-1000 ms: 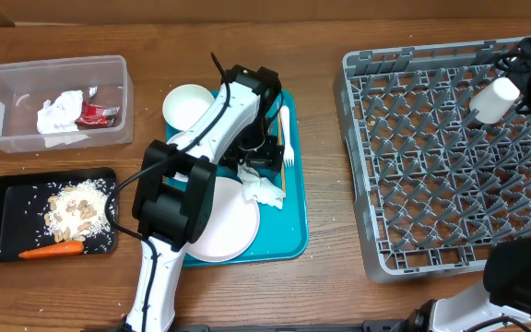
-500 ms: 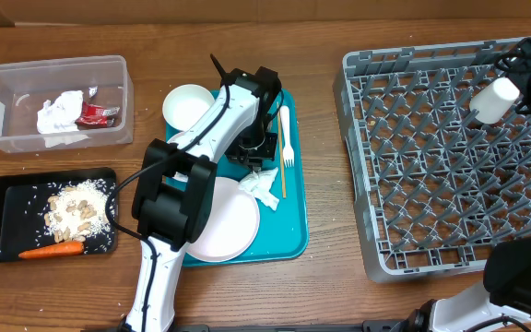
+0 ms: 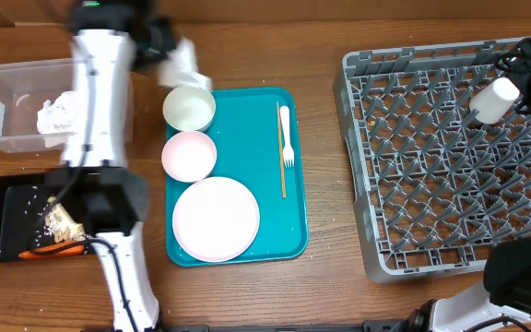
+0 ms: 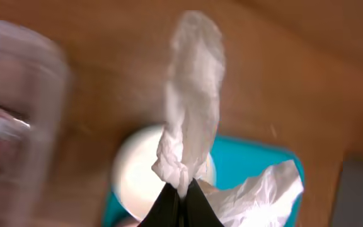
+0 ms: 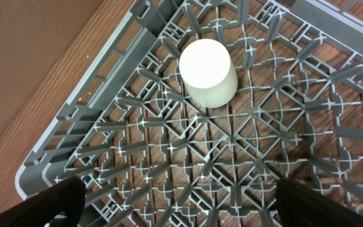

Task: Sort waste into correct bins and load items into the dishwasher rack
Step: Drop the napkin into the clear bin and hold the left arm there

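My left gripper (image 4: pixel 180 197) is shut on a crumpled white napkin (image 4: pixel 191 94), which hangs in the air above the table. From overhead, that napkin (image 3: pixel 183 61) is just behind the teal tray and to the right of the clear tub (image 3: pixel 7 85). Another napkin (image 3: pixel 53 114) lies in the tub. On the teal tray are a white bowl, a pink bowl, a plate (image 3: pixel 216 219), a fork (image 3: pixel 285 134) and a wooden stick (image 3: pixel 280 157). My right gripper (image 5: pixel 181 207) is open above the grey rack (image 3: pixel 431 184). A white cup (image 5: pixel 208 72) stands in the rack ahead of it.
The black tray (image 3: pixel 5 205) at front left holds beige scraps (image 3: pixel 58 219) and a carrot (image 3: pixel 37 252), partly covered by my left arm. The teal tray (image 3: pixel 289 231) sits mid-table between the bins and the rack.
My left gripper shut on the napkin on the teal tray, lifted it, and swung back and left to beside the clear tub. The right arm has not moved.
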`<state>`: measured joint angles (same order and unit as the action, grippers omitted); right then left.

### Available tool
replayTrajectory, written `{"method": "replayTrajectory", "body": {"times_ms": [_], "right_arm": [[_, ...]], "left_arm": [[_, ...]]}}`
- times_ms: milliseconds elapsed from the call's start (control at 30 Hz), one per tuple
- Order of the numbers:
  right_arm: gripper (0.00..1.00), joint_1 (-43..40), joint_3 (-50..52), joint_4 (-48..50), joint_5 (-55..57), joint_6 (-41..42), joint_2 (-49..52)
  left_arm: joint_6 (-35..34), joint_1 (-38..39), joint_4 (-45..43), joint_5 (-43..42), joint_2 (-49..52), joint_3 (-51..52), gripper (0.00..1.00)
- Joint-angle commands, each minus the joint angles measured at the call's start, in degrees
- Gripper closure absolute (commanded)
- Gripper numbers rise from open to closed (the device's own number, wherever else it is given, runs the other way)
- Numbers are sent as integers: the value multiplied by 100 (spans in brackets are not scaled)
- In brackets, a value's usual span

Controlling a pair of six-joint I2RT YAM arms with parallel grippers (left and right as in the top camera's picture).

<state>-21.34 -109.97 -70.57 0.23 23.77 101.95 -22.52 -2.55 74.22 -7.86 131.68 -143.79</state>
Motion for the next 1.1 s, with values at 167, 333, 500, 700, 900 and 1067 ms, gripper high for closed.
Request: {"method": "replayTrajectory", "body": {"times_ms": [167,333,500,700,900,1067], "right_arm": [[0,-11,-76,17,11,28,-188],[0,-11,-76,17,9,28,-188],[0,-11,-76,17,11,28,-188],[0,-11,-76,17,9,28,-188],[0,-11,-76,17,11,31,-188],[0,-11,-76,17,11,31,-188]], "left_arm": [[-935,-2035,-439,221,-72,522,0],[-920,-2612,7,-190,-72,570,0],[-925,-2629,527,-575,-72,570,0],[-922,-2566,527,-466,-72,570,0],[-922,-2566,505,-72,-72,570,0],[-922,-2566,483,890,-74,570,0]]}}
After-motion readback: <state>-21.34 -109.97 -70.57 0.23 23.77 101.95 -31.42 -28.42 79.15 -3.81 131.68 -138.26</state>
